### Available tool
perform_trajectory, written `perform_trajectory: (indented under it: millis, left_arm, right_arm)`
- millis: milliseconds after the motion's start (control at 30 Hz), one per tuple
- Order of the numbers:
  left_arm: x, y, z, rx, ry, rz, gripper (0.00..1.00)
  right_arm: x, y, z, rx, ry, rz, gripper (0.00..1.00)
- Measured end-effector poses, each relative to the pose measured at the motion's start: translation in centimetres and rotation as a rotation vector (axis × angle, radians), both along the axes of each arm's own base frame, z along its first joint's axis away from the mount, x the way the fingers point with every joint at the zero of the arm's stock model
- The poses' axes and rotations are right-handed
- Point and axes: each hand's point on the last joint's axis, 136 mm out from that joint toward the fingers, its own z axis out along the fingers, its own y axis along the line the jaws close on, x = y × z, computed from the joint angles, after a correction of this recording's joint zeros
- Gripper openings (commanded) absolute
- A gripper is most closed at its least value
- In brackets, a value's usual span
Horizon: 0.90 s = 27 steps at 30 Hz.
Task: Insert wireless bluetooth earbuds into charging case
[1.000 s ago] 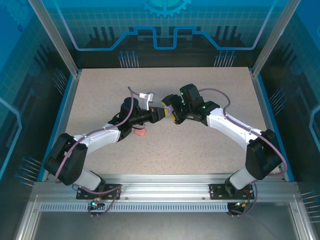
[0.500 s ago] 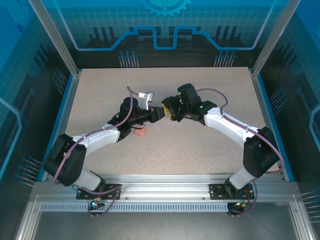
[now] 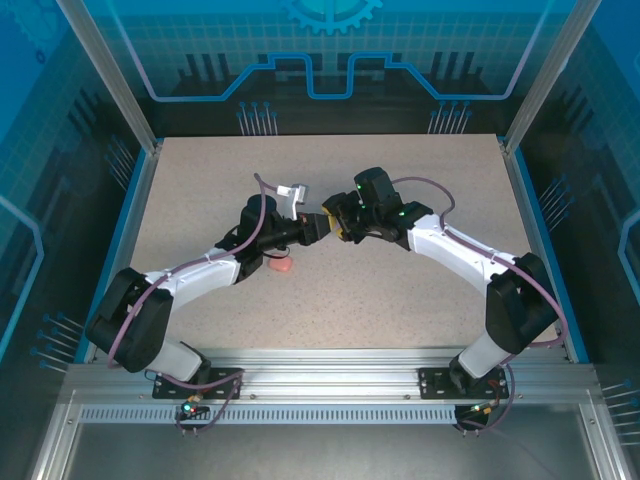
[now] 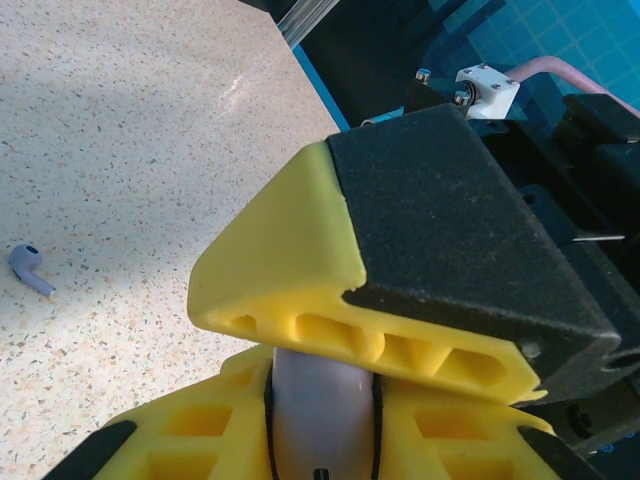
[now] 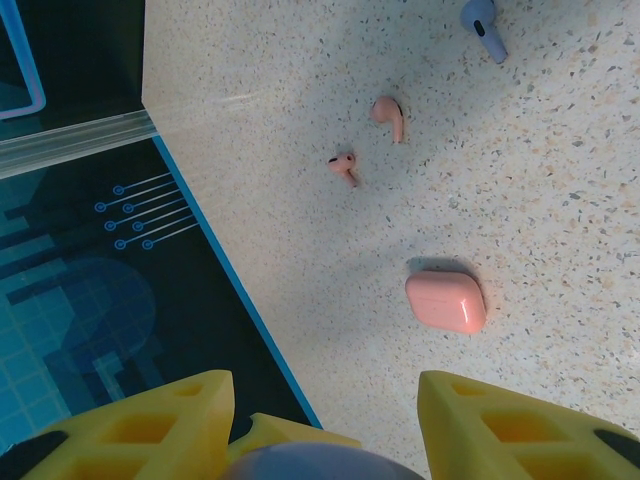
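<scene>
Tools have met in the middle. The left tool (image 3: 312, 229) pinches a pale purple case (image 4: 320, 415) between its yellow fingers. The right tool (image 3: 345, 226) has slid in closer and squeezed narrower than a second ago. Now it presses on the same case from the other side. I think the case is being steadied while the left tool regrips it. Its lid looks shut, so no bud can go in yet. Two pink earbuds (image 5: 390, 117), a pink case (image 5: 446, 301) and a purple earbud (image 5: 485, 25) lie loose on the speckled counter (image 3: 400, 300). Dark walls (image 3: 330, 60) with blue patterns stand at the back and sides.
</scene>
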Motion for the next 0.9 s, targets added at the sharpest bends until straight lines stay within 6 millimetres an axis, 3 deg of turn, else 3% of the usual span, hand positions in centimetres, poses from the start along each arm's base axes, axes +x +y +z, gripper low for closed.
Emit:
perform_trajectory:
  millis: [433,533,767,833,900]
  left_arm:
    - [0.01,-0.02,0.03,0.0,-0.002,0.002,0.32]
    - [0.05,-0.01,0.05,0.0,-0.003,0.004,0.26]
    - [0.12,0.04,0.07,-0.002,-0.003,0.009,0.03]
    - [0.12,0.04,0.07,-0.003,-0.003,0.009,0.0]
    - [0.12,0.04,0.07,-0.003,-0.003,0.009,0.0]
  right_arm:
    - [0.04,-0.04,-0.05,-0.001,0.001,-0.002,0.35]
    - [0.06,-0.04,-0.05,-0.001,0.0,-0.002,0.35]
    - [0.2,-0.18,-0.05,-0.004,-0.003,-0.009,0.36]
    - [0.2,-0.18,-0.05,-0.004,-0.003,-0.009,0.43]
    - [0.2,-0.17,-0.04,-0.005,-0.004,-0.008,0.65]
